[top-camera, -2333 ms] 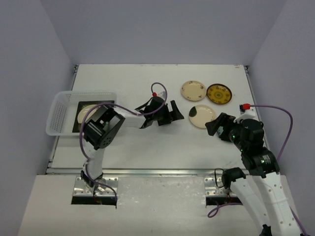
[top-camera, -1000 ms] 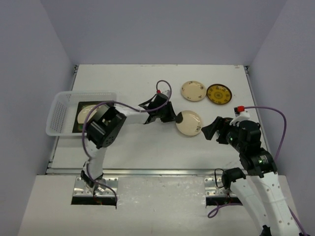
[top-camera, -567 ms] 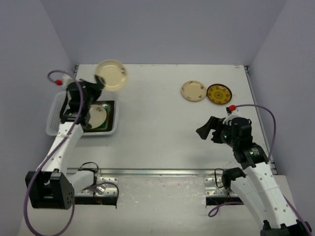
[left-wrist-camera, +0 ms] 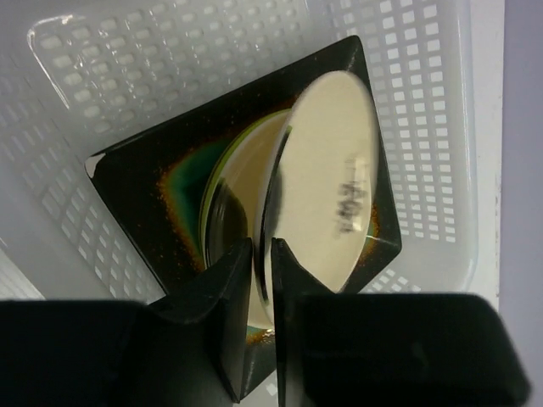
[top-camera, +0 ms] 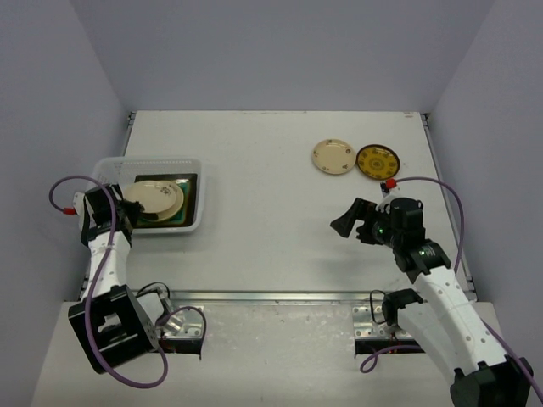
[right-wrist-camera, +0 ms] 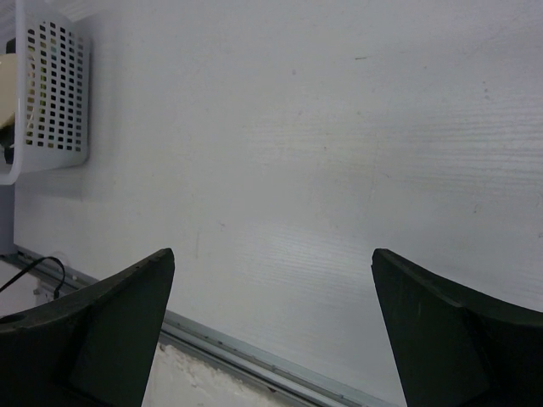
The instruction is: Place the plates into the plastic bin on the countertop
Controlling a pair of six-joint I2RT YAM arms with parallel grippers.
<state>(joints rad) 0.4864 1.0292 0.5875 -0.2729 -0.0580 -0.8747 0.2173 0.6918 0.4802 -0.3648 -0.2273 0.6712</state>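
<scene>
Left gripper (left-wrist-camera: 261,254) at far left, black fingers (left-wrist-camera: 225,297) nearly together with only a thin slit between, the rim of a cream plate (left-wrist-camera: 327,170) sitting in that slit; impossible to tell whether pinched or loose. Cream plate steeply tilted on edge, a dark smudge on its face, inside the plastic bin (left-wrist-camera: 424,127).

One plastic bin, white with mesh walls, on the left part of the countertop (top-camera: 254,195). Three plates inside: at the bottom one square plate (left-wrist-camera: 140,191), dark-rimmed with teal glaze; on it one round cream plate (left-wrist-camera: 227,191), lying flat; over that, the tilted cream plate. Two more plates far to the right, near the back of the countertop, just beside each other: one cream patterned plate (top-camera: 333,156), then one brown-yellow plate (top-camera: 377,161). Five plates in view altogether.

Left arm (top-camera: 100,254) rising from its base at the near left corner, running along the left edge, wrist bent, gripper pointing right over the bin's left wall; a purple cable (top-camera: 64,186) looping beside it.

Right arm (top-camera: 441,284) reaching from the near right base up and leftward, right gripper (top-camera: 346,223) pointing left, low over bare countertop, jaws spread wide with nothing between, well apart from both loose plates and from the bin. In the right wrist view, only white surface between the fingers, a metal rail (right-wrist-camera: 254,352) along the near edge, the bin far off at upper left
</scene>
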